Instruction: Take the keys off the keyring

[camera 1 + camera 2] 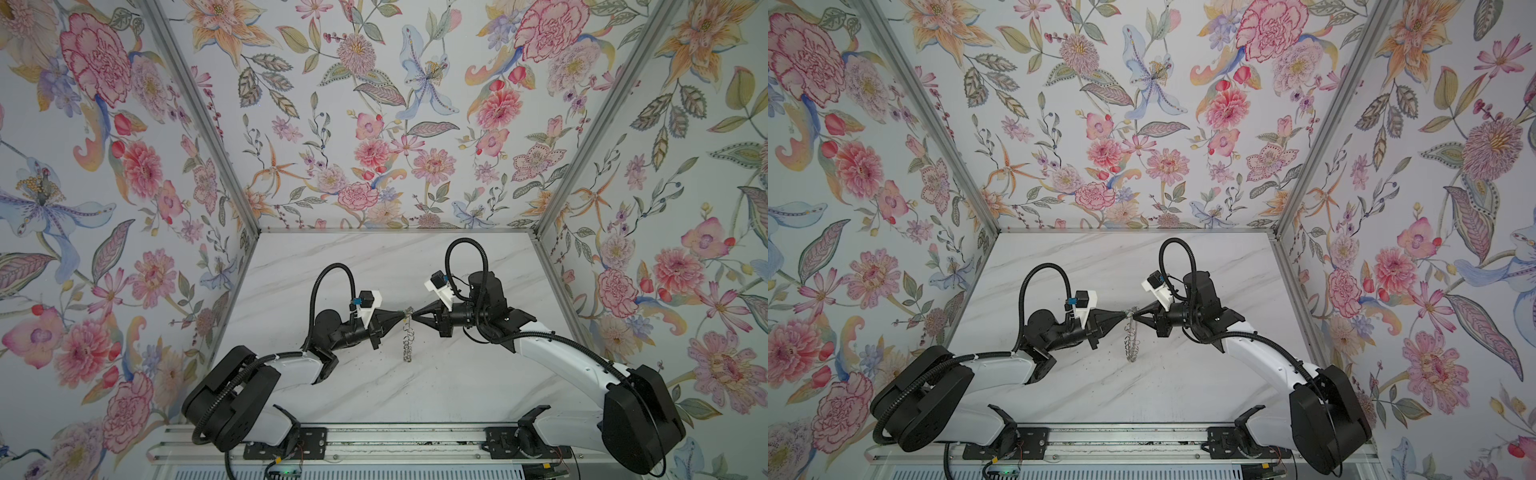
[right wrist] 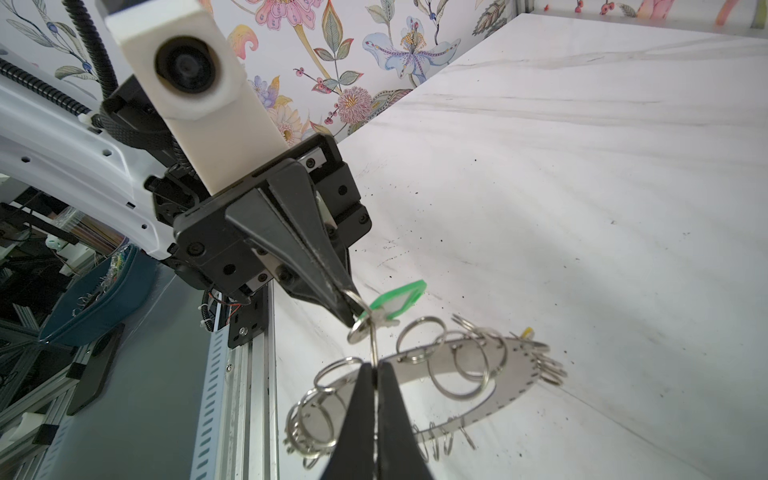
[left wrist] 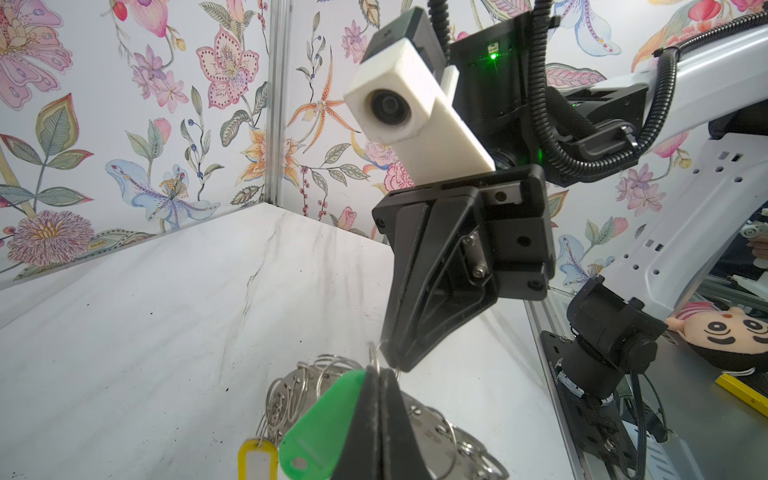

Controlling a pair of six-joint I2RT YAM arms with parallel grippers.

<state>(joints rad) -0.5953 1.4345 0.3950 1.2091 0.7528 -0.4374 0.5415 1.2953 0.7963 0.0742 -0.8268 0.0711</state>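
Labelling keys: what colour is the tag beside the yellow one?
Bright green plastic tag; left wrist view shows best.

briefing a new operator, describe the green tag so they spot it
Over the marble table the left claw and right claw meet at a loop-fringed keyring. The green tag sticks out at the left claw's tip; the only other is the yellow tag.

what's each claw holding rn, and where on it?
Both shut: left claw pinches the small ring on the green-tagged key; right claw pinches a wire loop on the keyring rim.
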